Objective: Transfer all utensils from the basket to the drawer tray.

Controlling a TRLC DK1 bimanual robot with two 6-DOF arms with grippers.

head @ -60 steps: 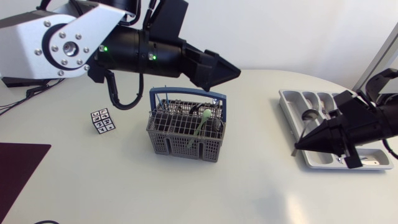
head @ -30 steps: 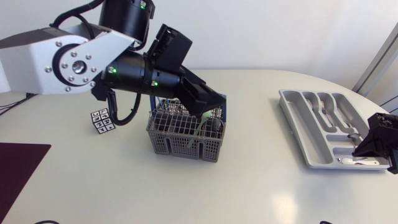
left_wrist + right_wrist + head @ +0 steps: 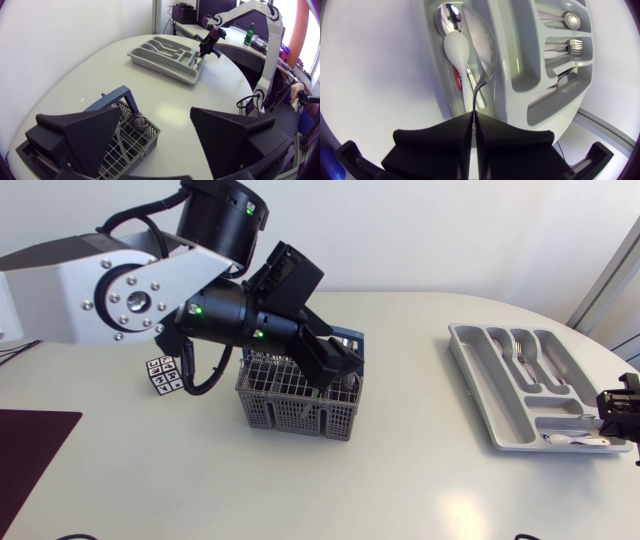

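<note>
- The grey basket (image 3: 297, 408) with a blue handle stands mid-counter, a little left of centre, and utensils stand in it, one showing a round metal end (image 3: 139, 121)
- The left arm (image 3: 150, 290) enters from the left side, and its jaws hang wide open just over the basket's right part, gripping nothing
- One finger (image 3: 90, 135) is above the basket's grid, the other (image 3: 230, 132) out over bare counter (image 3: 400, 480)
- The drawer tray (image 3: 478, 395) lies at the right of the counter, well apart from the basket, with forks (image 3: 520, 350) in a long slot
- The right arm (image 3: 622, 412) is at the right edge, its jaws at the tray's near end, closed on the thin handle of a metal spoon (image 3: 481, 42)
- The spoon's bowl lies in the tray's cross compartment, just beside a white spoon (image 3: 456, 47)
- A marker cube (image 3: 165, 374) sits left of the basket
- A dark mat (image 3: 30, 445) covers the near left corner
</note>
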